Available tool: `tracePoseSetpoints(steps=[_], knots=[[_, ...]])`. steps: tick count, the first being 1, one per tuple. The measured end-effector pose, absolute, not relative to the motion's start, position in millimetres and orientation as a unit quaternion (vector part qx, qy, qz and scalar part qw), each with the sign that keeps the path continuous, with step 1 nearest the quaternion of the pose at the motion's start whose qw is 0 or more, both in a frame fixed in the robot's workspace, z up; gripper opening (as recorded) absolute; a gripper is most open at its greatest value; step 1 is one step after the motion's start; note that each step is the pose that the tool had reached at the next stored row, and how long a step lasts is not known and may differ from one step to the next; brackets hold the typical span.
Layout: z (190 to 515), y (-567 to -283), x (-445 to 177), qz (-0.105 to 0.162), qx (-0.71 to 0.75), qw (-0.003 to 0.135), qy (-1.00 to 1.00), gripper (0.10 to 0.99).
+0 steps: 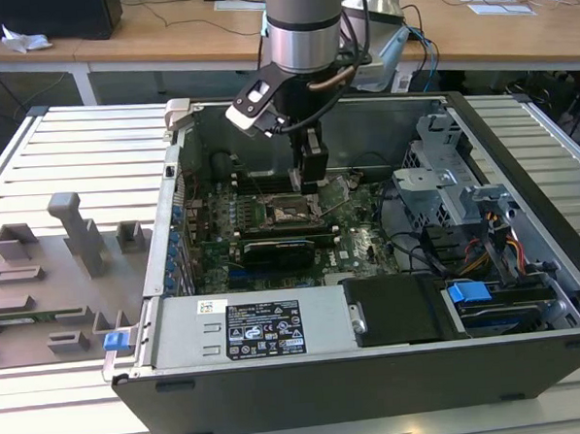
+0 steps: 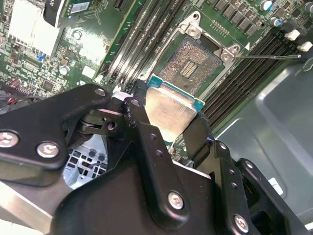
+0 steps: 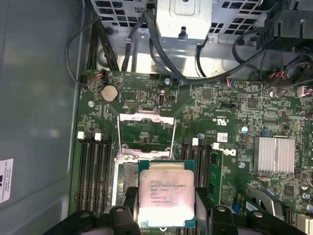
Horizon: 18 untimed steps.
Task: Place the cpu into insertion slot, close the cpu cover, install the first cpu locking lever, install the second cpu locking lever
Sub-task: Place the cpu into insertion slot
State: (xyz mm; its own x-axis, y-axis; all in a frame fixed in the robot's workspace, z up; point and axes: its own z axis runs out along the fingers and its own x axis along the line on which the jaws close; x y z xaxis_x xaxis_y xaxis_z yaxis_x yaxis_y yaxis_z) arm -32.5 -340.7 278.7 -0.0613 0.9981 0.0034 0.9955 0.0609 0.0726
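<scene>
My gripper (image 1: 313,184) reaches down into the open computer case and is shut on the cpu (image 3: 166,193), a flat square chip with a silvery top. In both wrist views its black fingers (image 3: 128,201) press on two opposite edges of the chip. The cpu (image 2: 171,110) hangs just beside and partly over the insertion slot (image 2: 190,61), whose pale pin field lies bare. The cpu cover (image 3: 146,116) is swung open and stands away from the slot. A thin locking lever (image 2: 264,56) sticks out from one socket corner. I cannot tell whether the chip touches the slot.
Long black memory slots (image 3: 95,171) flank the socket on both sides. A finned heatsink (image 3: 274,154), a coin battery (image 3: 109,92) and loose cables sit nearby. A long black card (image 1: 287,248), a drive cage (image 1: 444,185) and the power supply (image 1: 247,326) crowd the case.
</scene>
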Motion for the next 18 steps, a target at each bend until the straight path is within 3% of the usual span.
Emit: tracePoseSetpoints(steps=[18], knots=[[253.1,-332.4,-49.3,0.028,0.701,0.023,0.712,0.545]])
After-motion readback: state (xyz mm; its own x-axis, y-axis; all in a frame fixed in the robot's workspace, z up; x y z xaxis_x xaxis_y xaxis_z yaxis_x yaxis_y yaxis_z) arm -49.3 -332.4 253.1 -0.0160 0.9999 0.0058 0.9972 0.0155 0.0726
